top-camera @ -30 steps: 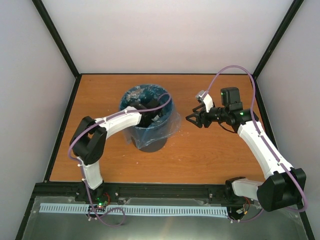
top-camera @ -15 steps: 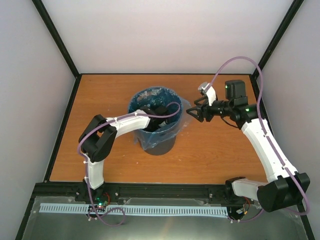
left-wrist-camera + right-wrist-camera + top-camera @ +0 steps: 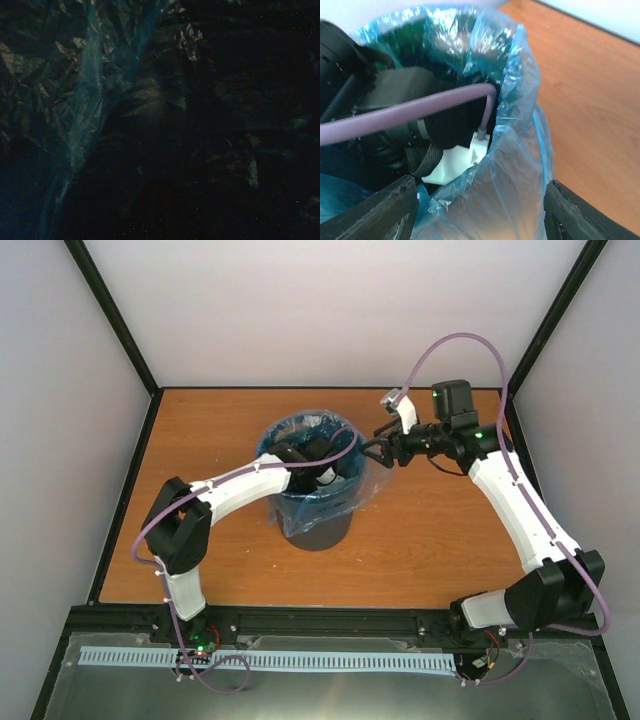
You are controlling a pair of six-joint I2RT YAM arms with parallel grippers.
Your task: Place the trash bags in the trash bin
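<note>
The trash bin (image 3: 318,528) stands upright on the table (image 3: 440,540). The trash bag (image 3: 515,165) lines it, with light-blue film draped over the rim and bunched outside on the right arm's side. The left gripper (image 3: 312,454) is down inside the bin (its wrist view shows only dark, crinkled film); its jaw state cannot be told. The right gripper (image 3: 479,220) sits at the rim, jaws spread wide on either side of the draped film.
</note>
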